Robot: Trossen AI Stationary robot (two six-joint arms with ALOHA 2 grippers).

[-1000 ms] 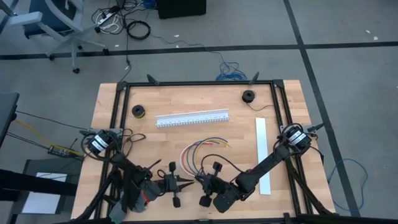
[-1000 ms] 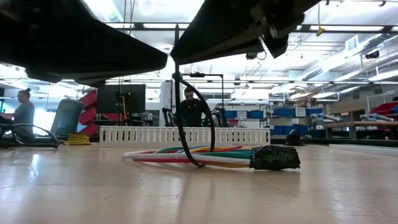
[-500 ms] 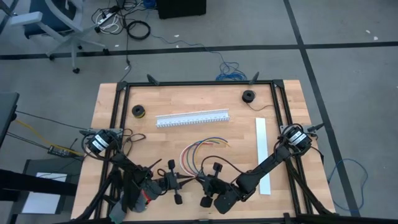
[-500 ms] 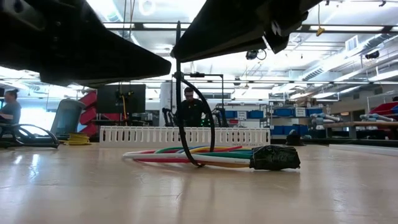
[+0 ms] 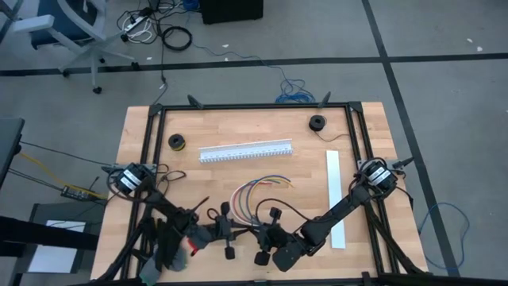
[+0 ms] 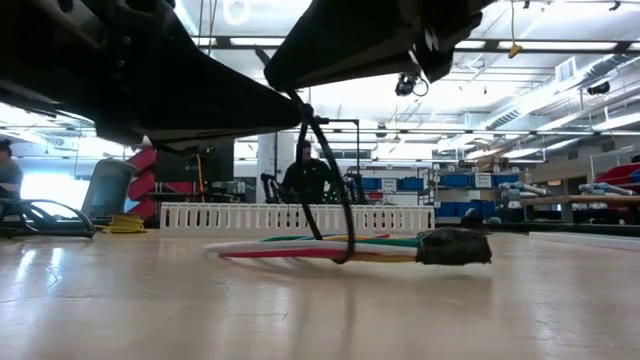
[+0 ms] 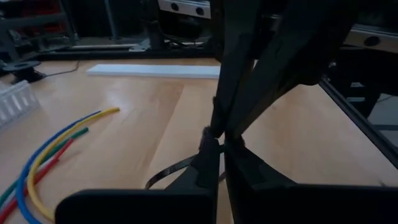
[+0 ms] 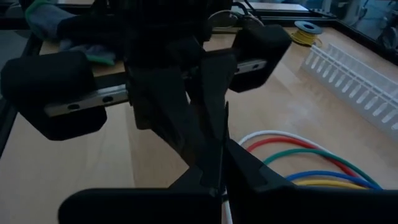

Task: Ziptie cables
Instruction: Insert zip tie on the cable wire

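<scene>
Cables (image 5: 252, 199) lie on the table just beyond both closed jaws.

Both end effectors crowd the cables (image 5: 252, 196); bare table (image 5: 309, 163) lies beyond the slotted channel (image 5: 245, 151).

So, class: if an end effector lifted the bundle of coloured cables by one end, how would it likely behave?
The cables would probably droop, since they lie in loose curves. They look thin, so likely light. The dark plug end might hang lowest, being the bulkiest part.
</scene>
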